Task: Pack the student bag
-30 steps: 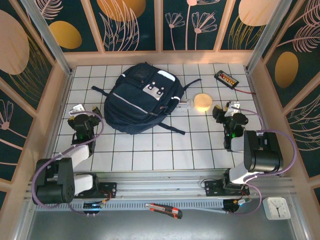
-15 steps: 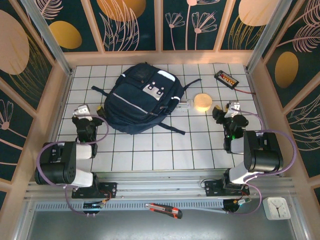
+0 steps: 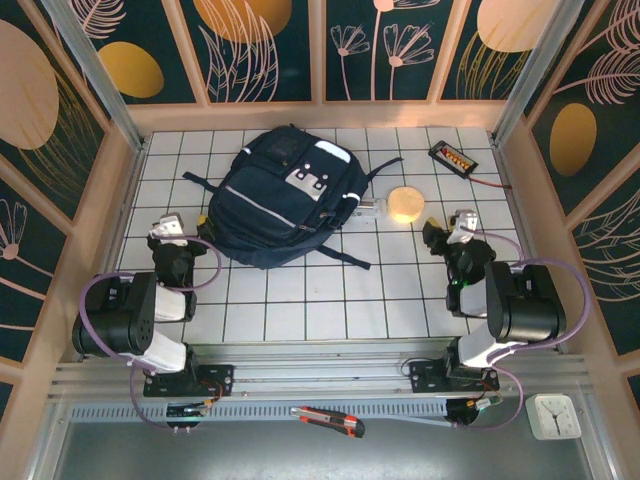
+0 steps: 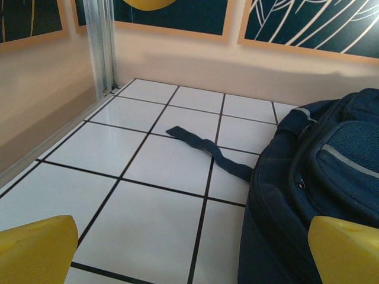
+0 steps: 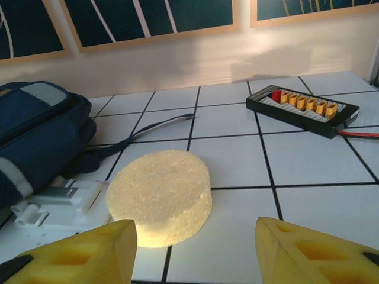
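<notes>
- Student bag [image 3: 285, 200] — navy backpack lying flat on the white tiled table [image 3: 300, 300], upper centre of the top view.
- Left gripper [image 3: 165, 228] — left of frame, near the bag's lower-left edge; jaws wide apart, grasping nothing.
- Right gripper [image 3: 455, 230] — right of frame; jaws parted, empty.
- Yellow foam disc [image 3: 406, 204] — right of the bag, with a white plastic piece [image 3: 368, 210] between them.
- Black connector board [image 3: 453, 156] — upper right.

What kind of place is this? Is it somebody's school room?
Probably not: it looks like a robot test booth. A left arm and a right arm are bolted at the edge of a white tiled table, boxed in by flower-painted wall panels.
</notes>
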You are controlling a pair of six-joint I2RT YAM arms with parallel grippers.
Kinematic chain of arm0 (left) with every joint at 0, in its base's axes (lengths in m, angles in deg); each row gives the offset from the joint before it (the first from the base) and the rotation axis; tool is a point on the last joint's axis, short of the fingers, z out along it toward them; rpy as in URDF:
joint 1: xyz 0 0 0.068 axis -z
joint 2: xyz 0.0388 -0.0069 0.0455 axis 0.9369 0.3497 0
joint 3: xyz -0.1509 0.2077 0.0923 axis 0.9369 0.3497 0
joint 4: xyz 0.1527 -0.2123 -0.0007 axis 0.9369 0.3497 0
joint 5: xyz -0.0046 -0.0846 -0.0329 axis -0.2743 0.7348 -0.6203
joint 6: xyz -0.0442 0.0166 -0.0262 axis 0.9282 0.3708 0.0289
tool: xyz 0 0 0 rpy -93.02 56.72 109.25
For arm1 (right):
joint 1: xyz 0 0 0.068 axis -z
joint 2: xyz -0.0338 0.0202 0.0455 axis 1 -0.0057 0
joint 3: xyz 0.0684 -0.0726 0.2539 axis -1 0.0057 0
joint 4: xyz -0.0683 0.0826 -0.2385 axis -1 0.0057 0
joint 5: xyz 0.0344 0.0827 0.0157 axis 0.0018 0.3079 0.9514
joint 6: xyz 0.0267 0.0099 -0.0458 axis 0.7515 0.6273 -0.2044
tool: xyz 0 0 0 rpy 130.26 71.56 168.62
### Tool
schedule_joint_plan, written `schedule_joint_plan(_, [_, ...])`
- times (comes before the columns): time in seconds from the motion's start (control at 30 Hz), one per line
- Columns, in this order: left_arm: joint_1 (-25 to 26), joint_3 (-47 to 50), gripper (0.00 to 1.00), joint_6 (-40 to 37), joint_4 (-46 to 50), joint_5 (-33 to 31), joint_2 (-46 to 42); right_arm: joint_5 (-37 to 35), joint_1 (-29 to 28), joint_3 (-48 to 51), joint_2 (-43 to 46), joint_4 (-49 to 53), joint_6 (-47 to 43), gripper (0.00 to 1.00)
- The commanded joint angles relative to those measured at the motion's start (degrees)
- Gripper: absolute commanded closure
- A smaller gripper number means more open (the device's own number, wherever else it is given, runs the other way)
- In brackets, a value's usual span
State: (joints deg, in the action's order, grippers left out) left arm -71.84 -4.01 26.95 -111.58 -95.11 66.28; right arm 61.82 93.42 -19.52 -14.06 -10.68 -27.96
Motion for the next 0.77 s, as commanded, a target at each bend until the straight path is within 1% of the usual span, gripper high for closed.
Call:
schedule_joint_plan(0.0, [-0.3, -0.3, 0.01, -0.6, -3.9, 1.4, -0.1, -1.8, -0.8, 3.8, -2.0, -13.7, -1.3, 0.44])
schedule_joint_plan(0.1, [-0.2, -0.4, 0.01, -0.8, -3.8, 1.5, -0.1, -3.4, -1.1, 3.9, -2.0, -13.8, -1.2, 0.44])
schedule_joint_plan(0.17, [-0.2, -0.8, 0.01, -1.6, -3.4, 4.2, 0.3, -4.2, -1.4, 0.9, -1.5, -7.4, -1.5, 0.44])
schedule_joint_plan(0.2, [-0.2, -1.3, 0.01, -2.1, -2.4, 5.1, 0.3, -4.4, -1.5, -1.2, -1.6, -3.8, -1.3, 0.43])
schedule_joint_plan(0.23, [-0.2, -1.8, 0.01, -2.6, -1.4, 6.1, 0.3, -5.8, -1.1, -3.0, -1.5, 0.1, -0.4, 0.4])
schedule_joint_plan(0.27, [-0.2, -1.8, 0.01, -2.6, -1.6, 6.2, 0.3, -7.8, -0.7, -3.8, -1.6, 1.5, 1.0, 0.36])
schedule_joint_plan(0.3, [-0.2, -1.5, 0.01, -2.6, -2.0, 6.3, 0.2, -8.9, -0.7, -3.9, -1.6, 1.6, 1.1, 0.28])
schedule_joint_plan(0.43, [-0.2, -2.4, 0.01, -3.8, -0.5, 8.8, 0.4, -9.0, -0.9, -3.9, -1.5, 1.7, 1.0, 0.2])
schedule_joint_plan(0.5, [-0.2, -2.7, 0.01, -3.9, -0.3, 8.9, 0.6, -9.0, -0.9, -3.9, -1.5, 1.8, 1.1, 0.17])
schedule_joint_plan(0.63, [0.1, -3.1, 0.01, -4.2, 0.5, 8.2, 0.8, -9.1, -0.9, -4.0, -1.5, 1.8, 1.0, 0.14])
schedule_joint_plan(0.67, [0.1, -2.8, 0.01, -4.1, 0.0, 8.2, 0.6, -9.1, -0.9, -4.0, -1.6, 1.8, 1.1, 0.11])
schedule_joint_plan(0.7, [0.1, -2.3, 0.01, -4.0, -0.7, 8.4, 0.3, -9.1, -0.9, -4.0, -1.5, 1.7, 1.1, 0.05])
schedule_joint_plan(0.73, [0.1, -1.7, 0.01, -4.0, -1.5, 8.4, 0.3, -9.1, -0.9, -4.0, -1.5, 1.7, 1.1, 0.01])
